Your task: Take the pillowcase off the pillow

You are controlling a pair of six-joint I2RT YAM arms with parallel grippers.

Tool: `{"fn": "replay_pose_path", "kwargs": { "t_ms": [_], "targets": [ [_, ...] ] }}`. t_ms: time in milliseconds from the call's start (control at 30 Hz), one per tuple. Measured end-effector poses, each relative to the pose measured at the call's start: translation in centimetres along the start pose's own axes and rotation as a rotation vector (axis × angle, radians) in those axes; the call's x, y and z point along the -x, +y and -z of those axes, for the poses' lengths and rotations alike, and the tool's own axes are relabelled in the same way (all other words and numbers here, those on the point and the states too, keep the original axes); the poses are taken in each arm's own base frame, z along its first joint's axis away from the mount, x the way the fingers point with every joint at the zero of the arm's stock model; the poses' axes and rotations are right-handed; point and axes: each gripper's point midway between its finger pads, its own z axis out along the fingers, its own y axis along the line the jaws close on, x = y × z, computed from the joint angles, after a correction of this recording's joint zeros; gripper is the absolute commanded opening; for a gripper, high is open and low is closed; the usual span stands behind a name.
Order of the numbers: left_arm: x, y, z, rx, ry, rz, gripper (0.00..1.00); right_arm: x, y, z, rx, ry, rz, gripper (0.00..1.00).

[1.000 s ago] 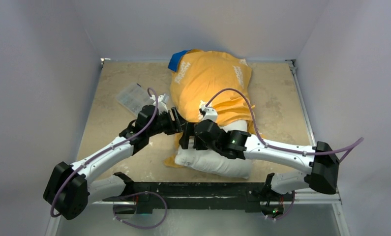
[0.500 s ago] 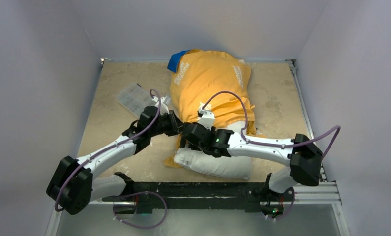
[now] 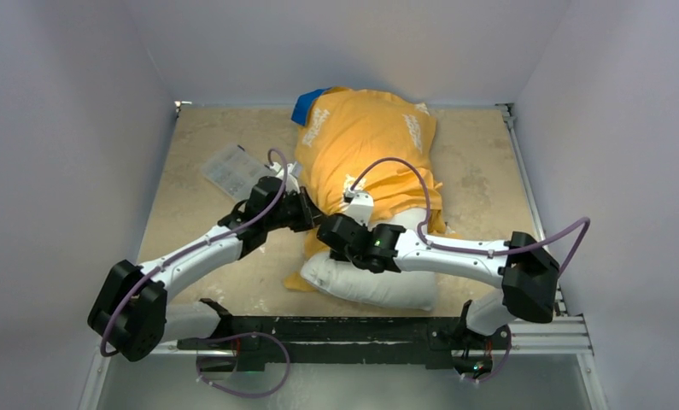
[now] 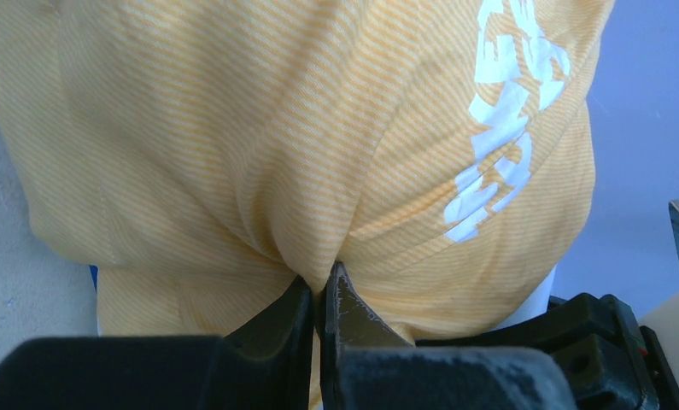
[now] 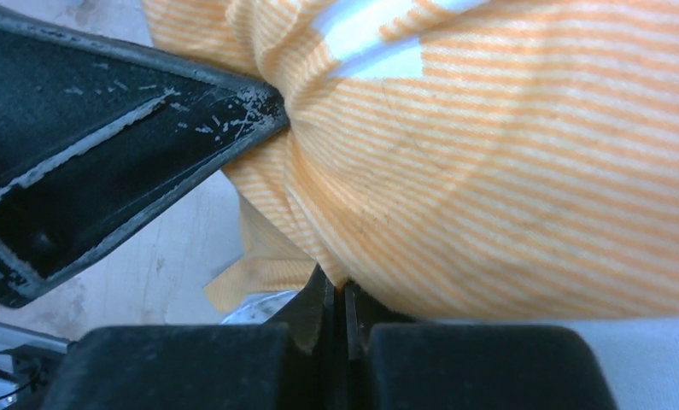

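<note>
My left gripper pinched tight on a fold of the orange-yellow pillowcase, my right gripper clamped on its striped fabric just beside, pillowcase lying toward the far side of the table, white pillow bulging out of its near end

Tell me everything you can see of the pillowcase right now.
The pillowcase is thin orange-yellow fabric with fine stripes, white printed lettering and a blue bit at its far corner. It covers the far part of the pillow, whose white near end sticks out bare. It lies wrinkled on the table. The left gripper and right gripper both pinch folds at its near left edge.
</note>
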Motion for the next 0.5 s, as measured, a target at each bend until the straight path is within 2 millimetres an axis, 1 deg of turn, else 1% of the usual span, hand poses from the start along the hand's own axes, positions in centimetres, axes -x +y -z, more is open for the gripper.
{"fn": "replay_pose_path", "kwargs": {
  "t_ms": [133,233,500],
  "targets": [
    [0.9,-0.4,-0.4,0.018,0.015,-0.009,0.0,0.8,0.2,1.0,0.028,-0.015,-0.017,0.0],
    [1.9,-1.0,-0.7,0.022,0.027,-0.007,0.0,1.9,0.0,2.0,0.057,-0.036,-0.042,0.0],
    [5.5,-3.3,-2.0,-0.021,0.081,0.034,0.0,6.0,-0.1,5.0,0.146,-0.142,-0.116,0.0]
  ]
}}
